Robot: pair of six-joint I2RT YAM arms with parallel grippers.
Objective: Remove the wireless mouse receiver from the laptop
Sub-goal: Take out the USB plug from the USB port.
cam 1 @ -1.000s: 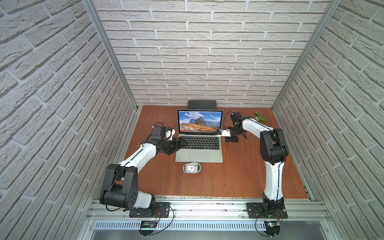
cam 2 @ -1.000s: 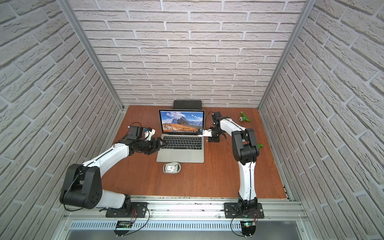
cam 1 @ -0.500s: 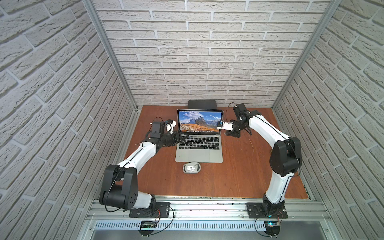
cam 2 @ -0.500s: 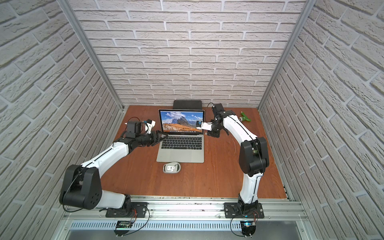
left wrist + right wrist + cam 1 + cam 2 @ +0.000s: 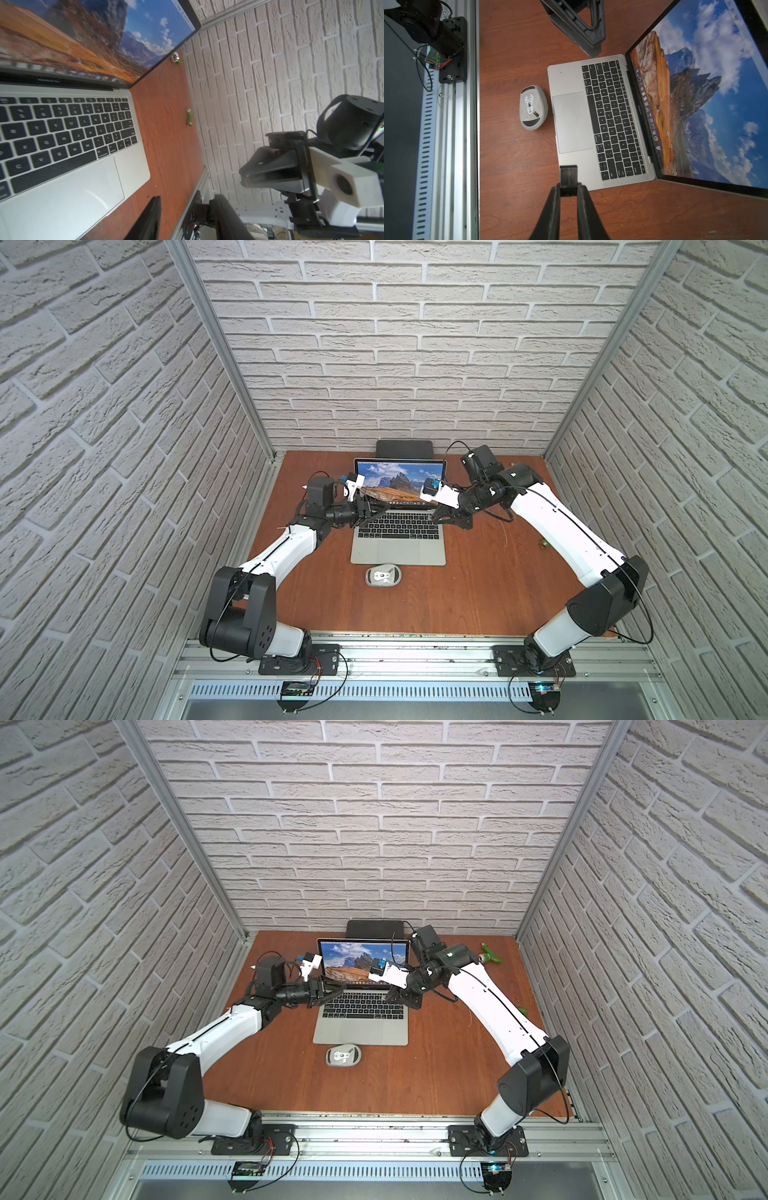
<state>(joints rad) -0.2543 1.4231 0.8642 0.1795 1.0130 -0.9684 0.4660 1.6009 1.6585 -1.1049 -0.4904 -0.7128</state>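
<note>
I read the right arm as reaching in from the right, its right gripper (image 5: 568, 187) clamped on the receiver (image 5: 568, 176). The receiver is held off the laptop (image 5: 571, 120), at its right edge. The left arm reaches level over the laptop's left edge, with the jaws of the left gripper (image 5: 186, 200) apart.

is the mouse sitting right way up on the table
No, the wireless mouse lies belly up, its white label and sensor window facing the right wrist camera, just off the laptop's front edge.
</note>
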